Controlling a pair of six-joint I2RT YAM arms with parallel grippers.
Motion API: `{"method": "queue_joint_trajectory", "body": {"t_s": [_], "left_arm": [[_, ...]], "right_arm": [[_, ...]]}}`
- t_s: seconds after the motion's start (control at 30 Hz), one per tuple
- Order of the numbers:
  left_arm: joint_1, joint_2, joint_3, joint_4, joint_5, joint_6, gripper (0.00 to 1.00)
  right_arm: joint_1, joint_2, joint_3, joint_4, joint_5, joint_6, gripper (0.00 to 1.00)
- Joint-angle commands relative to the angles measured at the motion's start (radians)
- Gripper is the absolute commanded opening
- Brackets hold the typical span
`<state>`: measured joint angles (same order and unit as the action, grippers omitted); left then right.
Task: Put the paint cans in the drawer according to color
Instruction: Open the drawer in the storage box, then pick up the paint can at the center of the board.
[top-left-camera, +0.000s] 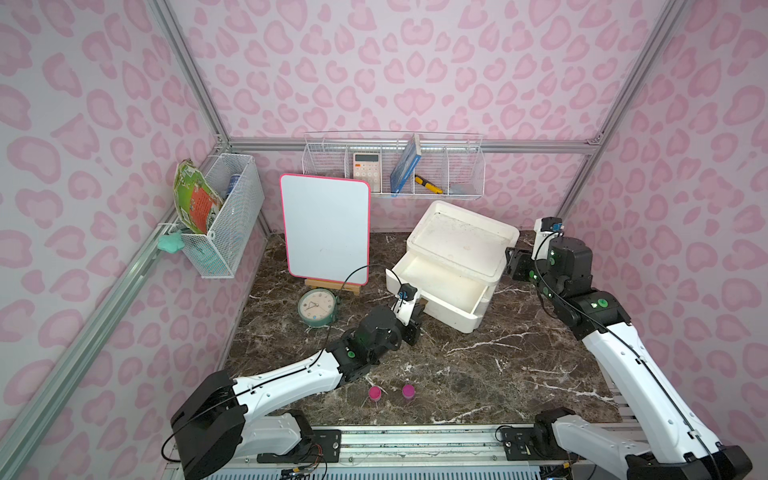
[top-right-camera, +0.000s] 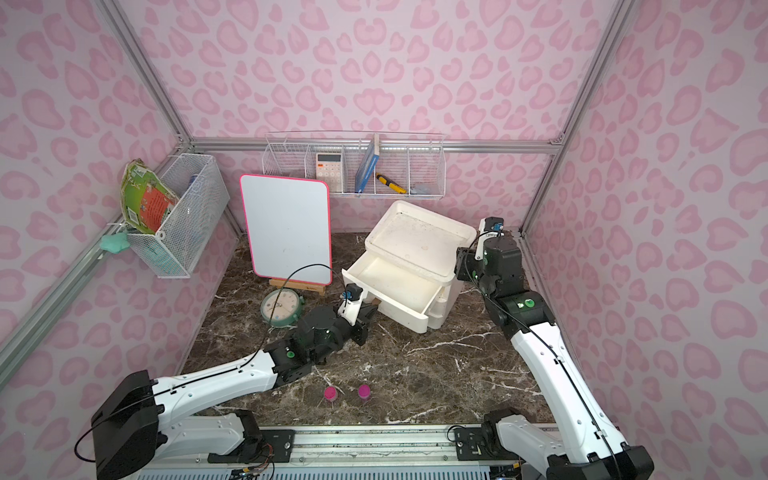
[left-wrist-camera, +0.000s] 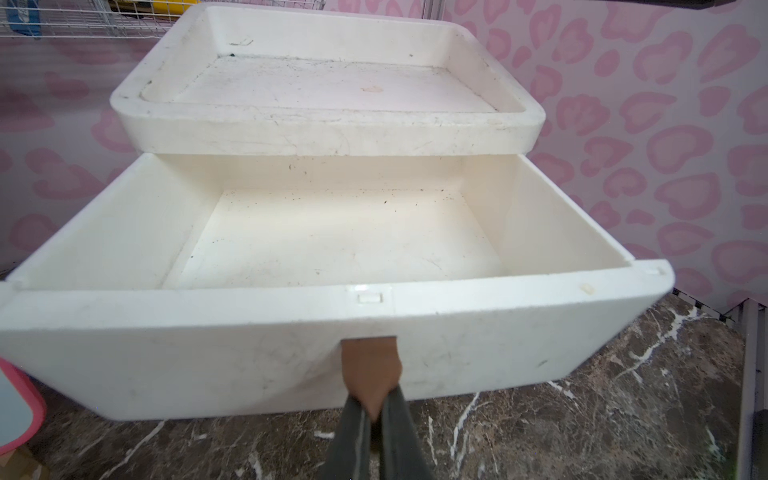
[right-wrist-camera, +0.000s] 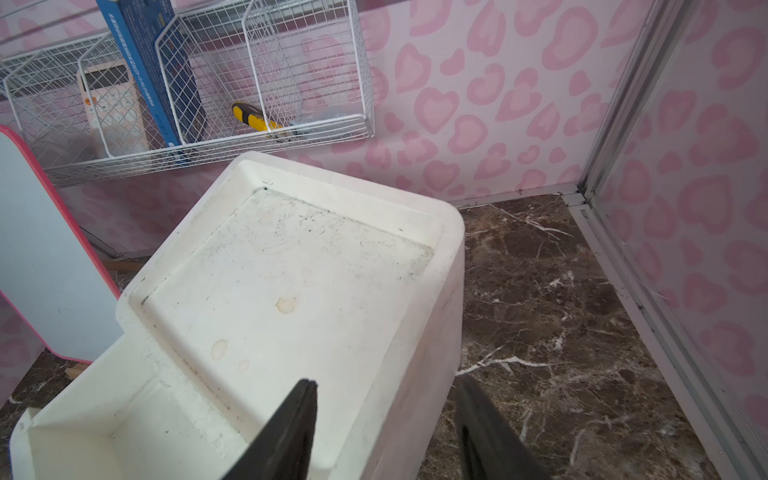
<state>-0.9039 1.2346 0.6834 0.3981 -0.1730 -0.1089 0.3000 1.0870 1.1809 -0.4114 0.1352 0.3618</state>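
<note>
In both top views the drawer chest (top-left-camera: 513, 235) (top-right-camera: 469, 232) stands toward the back right of the marble table (top-left-camera: 478, 374) (top-right-camera: 436, 374). Its top drawer (top-left-camera: 451, 312) (top-right-camera: 409, 318) is pulled out toward the left arm. The left gripper (top-left-camera: 417, 315) (top-right-camera: 366, 311) sits right at the middle of that drawer's front panel. The right gripper (top-left-camera: 509, 258) (top-right-camera: 459, 261) is at the chest's upper edge on the opposite side. Two pink paint cans (top-left-camera: 375, 392) (top-right-camera: 331, 393) stand upright side by side near the table's front edge, just beside the left forearm. They are well apart from both sets of jaws and from the chest.

In the left wrist view the left gripper (left-wrist-camera: 376, 409) has its jaws together, pinching the tip of the brown tab handle (left-wrist-camera: 369, 365) that hangs from a slot in the drawer's front panel (left-wrist-camera: 208, 353). The drawer's cavity lies straight beyond the jaws, under the chest's tray-like top (left-wrist-camera: 332, 133).

In the right wrist view the right gripper (right-wrist-camera: 386, 380) has its jaws apart, astride the chest's raised rim (right-wrist-camera: 451, 257). One finger (right-wrist-camera: 291, 424) is over the stained recessed top, the other finger (right-wrist-camera: 486, 432) outside the chest's side wall, above the table (right-wrist-camera: 561, 311). I cannot tell whether either pad presses the plastic. A corner of the pulled-out drawer (right-wrist-camera: 83, 432) shows below the top.
</note>
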Motion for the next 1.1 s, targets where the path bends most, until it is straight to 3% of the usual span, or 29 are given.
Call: {"method": "queue_joint_trajectory", "body": {"t_s": [0.0,0.53,0.67,0.73,0.87,1.07], "left_arm": [[-0.003,-0.028,-0.009,0.017,0.006,-0.017,0.00],[-0.015,-0.076,-0.027,-0.038,-0.017,-0.049,0.02],[-0.015,-0.099,-0.024,-0.045,-0.041,-0.058,0.42],[-0.012,-0.124,-0.020,-0.060,-0.061,-0.053,0.55],[0.030,-0.214,-0.012,-0.137,-0.158,-0.101,0.68],[0.301,-0.356,0.008,-0.424,-0.156,-0.339,0.74]], "right_arm": [[0.001,0.005,0.015,0.002,-0.003,-0.001,0.56],[0.031,0.008,0.006,0.057,-0.042,-0.031,0.59],[0.083,-0.008,0.000,0.091,-0.042,-0.083,0.63],[0.137,-0.016,-0.002,0.111,-0.030,-0.132,0.64],[0.292,-0.015,0.003,0.141,-0.009,-0.256,0.66],[0.570,0.013,-0.001,0.143,-0.001,-0.473,0.66]]}}
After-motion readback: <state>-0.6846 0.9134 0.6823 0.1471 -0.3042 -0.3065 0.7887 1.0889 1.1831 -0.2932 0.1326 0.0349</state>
